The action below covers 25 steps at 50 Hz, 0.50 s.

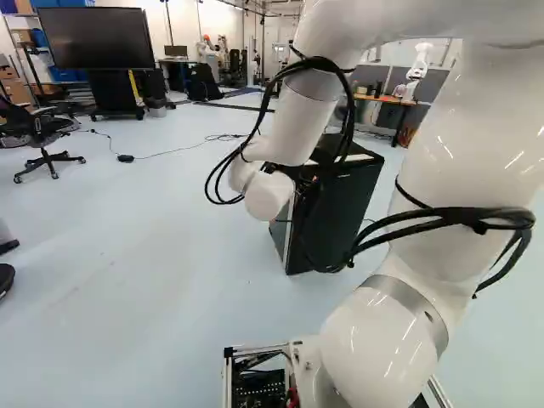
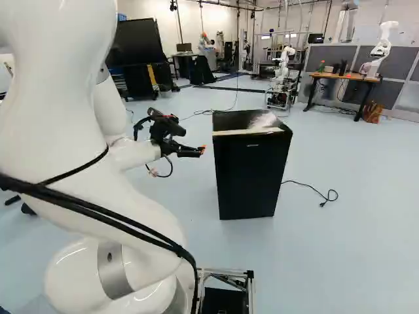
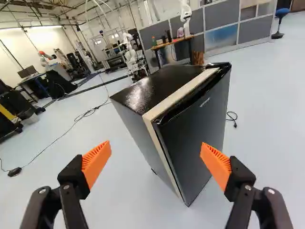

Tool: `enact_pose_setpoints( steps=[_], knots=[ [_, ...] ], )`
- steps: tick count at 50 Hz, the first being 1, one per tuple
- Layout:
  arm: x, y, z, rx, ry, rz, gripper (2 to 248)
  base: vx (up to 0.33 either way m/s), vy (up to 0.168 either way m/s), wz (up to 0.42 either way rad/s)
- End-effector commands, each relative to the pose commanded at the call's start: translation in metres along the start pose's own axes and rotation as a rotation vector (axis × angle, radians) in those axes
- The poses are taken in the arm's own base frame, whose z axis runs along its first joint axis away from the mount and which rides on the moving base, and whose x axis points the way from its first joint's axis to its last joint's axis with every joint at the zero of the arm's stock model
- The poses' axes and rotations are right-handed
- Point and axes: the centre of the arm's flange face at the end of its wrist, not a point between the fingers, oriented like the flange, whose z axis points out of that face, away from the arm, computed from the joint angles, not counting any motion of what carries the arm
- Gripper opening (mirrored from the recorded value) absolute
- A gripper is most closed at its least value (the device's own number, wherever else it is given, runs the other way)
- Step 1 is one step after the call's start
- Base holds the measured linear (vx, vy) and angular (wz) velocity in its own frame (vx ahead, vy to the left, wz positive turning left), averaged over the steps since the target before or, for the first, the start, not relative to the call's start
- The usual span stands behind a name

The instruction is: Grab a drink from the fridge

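In the right base view my gripper (image 2: 200, 151) is left of the black fridge (image 2: 252, 176), at about the height of its upper part, with a gap between them. The wrist view shows the gripper (image 3: 156, 153) open, its orange pads wide apart and nothing held. Ahead of it stands the fridge (image 3: 193, 131) upright, its dark door closed and a pale strip along the top edge behind the door. In the left base view the fridge (image 1: 340, 212) is partly covered by my arm. No drink shows in any view.
A power cord (image 2: 314, 188) lies on the floor beside the fridge. Another cable (image 1: 174, 151) runs across the floor behind. An office chair (image 1: 41, 140) and a large screen (image 1: 95, 38) stand farther off. Another robot (image 2: 281, 72) and a desk (image 2: 344, 76) are at the back.
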Motion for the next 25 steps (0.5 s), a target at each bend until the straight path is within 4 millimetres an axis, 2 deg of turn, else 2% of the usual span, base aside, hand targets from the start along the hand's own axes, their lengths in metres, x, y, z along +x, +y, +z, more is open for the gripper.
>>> enact_pose_setpoints(
  steps=[15, 25],
  knots=[
    [0.000, -0.007, 0.010, -0.011, 0.005, 0.005, 247, 0.000, 0.000, 0.000],
    [-0.008, -0.009, 0.017, -0.022, -0.003, -0.009, 247, 0.000, 0.000, 0.000]
  ],
)
